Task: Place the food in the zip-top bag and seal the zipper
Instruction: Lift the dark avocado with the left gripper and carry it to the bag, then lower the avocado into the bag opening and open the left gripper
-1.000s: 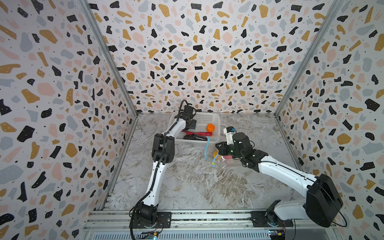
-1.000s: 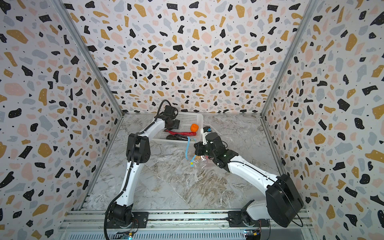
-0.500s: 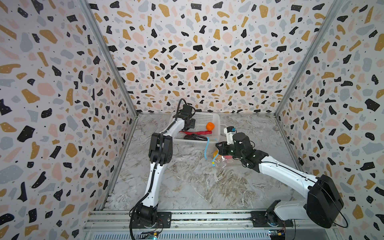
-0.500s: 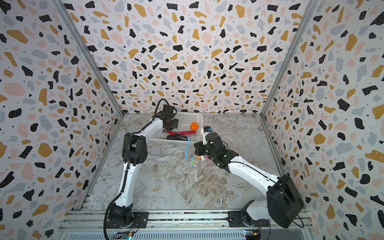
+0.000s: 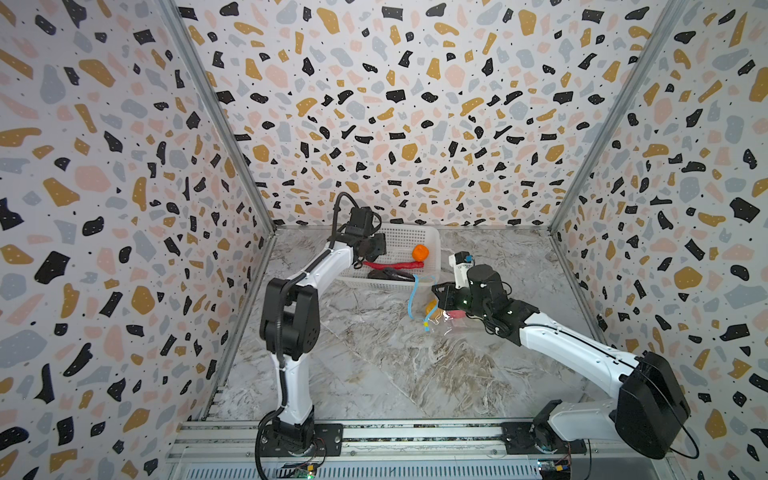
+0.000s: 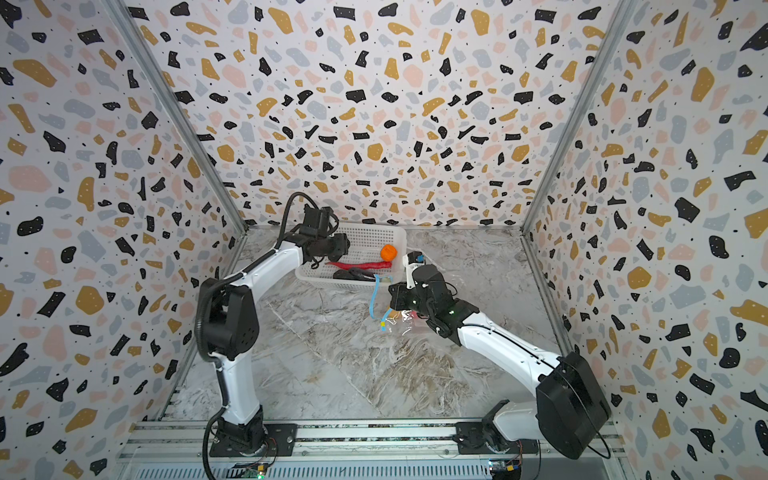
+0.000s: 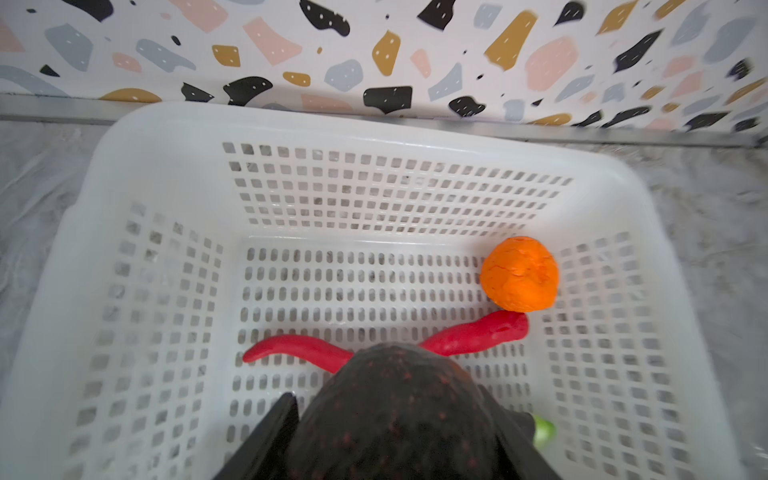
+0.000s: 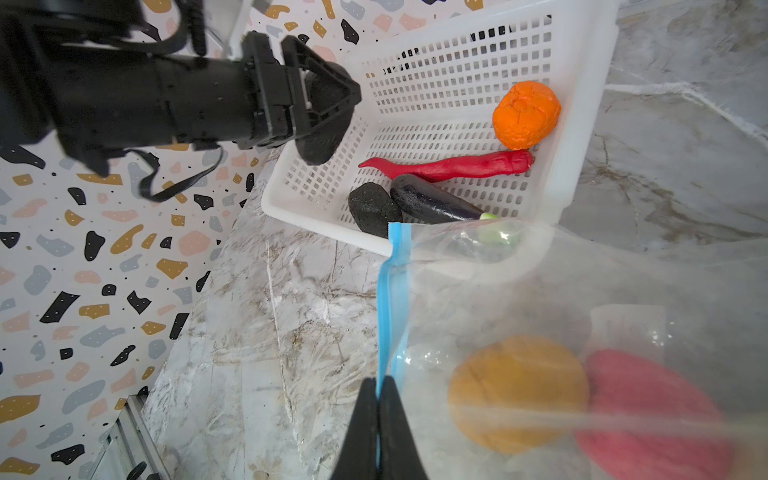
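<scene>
While the left gripper [image 8: 336, 97] hangs over the white perforated plastic basket [image 7: 291, 124] at the far edge of the marble tabletop [image 5: 374, 374], its jaws clamp a black oval toy food [image 7: 395, 415]. In the basket lie an orange toy fruit [image 7: 519, 274], a long red chili [image 7: 469, 336], a dark eggplant [image 8: 432, 203] and a second black oval [image 8: 374, 208]. The right gripper [image 8: 378, 415] pinches the light blue zipper strip [image 8: 392, 299] of the clear zip-top bag [image 8: 540, 282]. The bag is just beside the basket's near right corner and contains a yellow-brown potato [image 8: 515, 390] and a pink-red ball [image 8: 648, 415].

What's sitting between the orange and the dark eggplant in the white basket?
The long red chili lies between the orange and the eggplant in the basket. The right wrist view shows it most clearly, and both top views agree.
</scene>
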Controlling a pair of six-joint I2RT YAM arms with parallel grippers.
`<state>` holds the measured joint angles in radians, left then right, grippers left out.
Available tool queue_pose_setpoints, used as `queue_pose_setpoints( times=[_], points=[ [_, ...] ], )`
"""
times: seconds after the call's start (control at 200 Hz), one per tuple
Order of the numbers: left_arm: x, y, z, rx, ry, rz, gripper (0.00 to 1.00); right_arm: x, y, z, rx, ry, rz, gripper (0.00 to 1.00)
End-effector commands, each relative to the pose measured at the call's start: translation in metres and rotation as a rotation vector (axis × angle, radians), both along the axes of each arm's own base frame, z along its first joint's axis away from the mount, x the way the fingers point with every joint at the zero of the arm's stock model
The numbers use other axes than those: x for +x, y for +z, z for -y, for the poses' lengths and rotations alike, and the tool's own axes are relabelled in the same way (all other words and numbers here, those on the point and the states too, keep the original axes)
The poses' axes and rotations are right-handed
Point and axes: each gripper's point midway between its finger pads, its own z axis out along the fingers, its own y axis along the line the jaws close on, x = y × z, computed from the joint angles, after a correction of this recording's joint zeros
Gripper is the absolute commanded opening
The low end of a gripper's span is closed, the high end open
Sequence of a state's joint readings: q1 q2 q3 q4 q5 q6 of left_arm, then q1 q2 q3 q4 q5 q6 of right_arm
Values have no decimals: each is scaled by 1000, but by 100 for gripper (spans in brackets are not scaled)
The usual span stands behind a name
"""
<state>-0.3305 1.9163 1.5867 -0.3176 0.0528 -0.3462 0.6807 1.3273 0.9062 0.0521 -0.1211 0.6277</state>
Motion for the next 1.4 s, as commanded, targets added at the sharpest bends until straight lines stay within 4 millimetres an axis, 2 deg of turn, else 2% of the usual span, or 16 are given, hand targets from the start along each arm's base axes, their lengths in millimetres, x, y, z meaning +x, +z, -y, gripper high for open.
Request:
queue_pose_setpoints(
  times=[0.0, 0.075, 0.23, 0.345, 0.476, 0.571, 0.721, 0.896, 0.931, 1.051, 1.281, 1.397],
  points=[
    [-27, 35, 31, -155, -58, 69, 40, 3, 29, -2, 47, 3, 49, 0],
    [-56, 39, 45, -183, -111, 71, 41, 3, 29, -2, 49, 3, 47, 0],
    [-117, 33, 78, -250, -252, 64, 42, 4, 26, -1, 59, -1, 41, 0],
    [-153, 26, 84, -255, -333, 64, 42, 4, 28, 0, 63, -5, 42, 0],
    [-178, 22, 85, -306, -390, 78, 42, 6, 27, 2, 70, -4, 41, 0],
    [-190, 23, 93, -348, -443, 92, 42, 8, 27, 1, 76, -1, 38, 0],
    [-192, 28, 110, -405, -493, 97, 42, 7, 30, -2, 93, 10, 35, 0],
    [-187, 24, 124, -433, -509, 89, 41, 5, 34, -3, 107, 15, 36, 0],
    [-184, 29, 128, -443, -517, 111, 41, 4, 36, -4, 109, 19, 37, 0],
    [-178, 24, 131, -435, -512, 108, 41, 3, 40, -4, 111, 20, 42, 0],
    [-167, 34, 137, -488, -484, 140, 41, -1, 43, -7, 123, 31, 44, 0],
    [-162, 32, 139, -515, -465, 140, 42, -2, 48, -8, 128, 33, 52, 0]
  ],
)
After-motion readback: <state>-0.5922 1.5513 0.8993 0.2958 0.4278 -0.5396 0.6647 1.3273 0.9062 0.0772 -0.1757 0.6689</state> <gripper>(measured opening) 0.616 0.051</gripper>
